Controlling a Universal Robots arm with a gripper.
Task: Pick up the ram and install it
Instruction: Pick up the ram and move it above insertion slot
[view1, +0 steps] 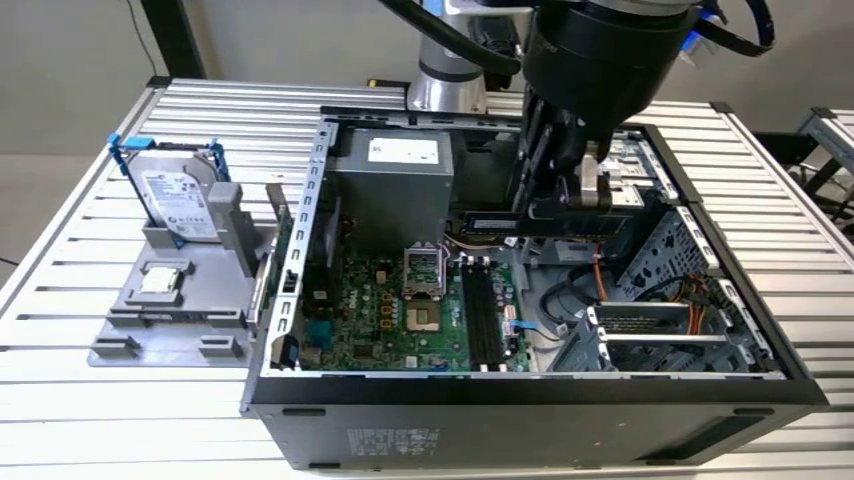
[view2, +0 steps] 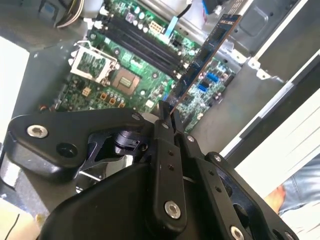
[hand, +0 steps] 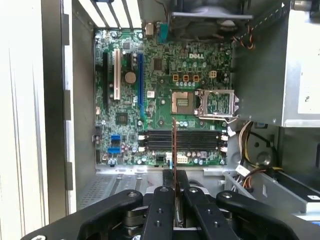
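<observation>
Gripper (view2: 167, 114) clenched on the ram (view2: 205, 57), holding it on edge above the motherboard's (hand: 155, 107) memory slots (hand: 197, 140), not seated.

Hard drive (view1: 174, 195) upright on grey stand (view1: 127, 345); square chip (view1: 163, 279), perhaps CPU, beside.

Gripper (hand: 174, 176) clamps ram (hand: 174, 145), seemingly above slots (hand: 200, 140).

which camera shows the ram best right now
The second wrist view: the ram runs lengthwise away from the jaws, its flat face showing. The first wrist view sees it edge-on, a thin line over the motherboard. The exterior view shows it partly hidden by the arm.
</observation>
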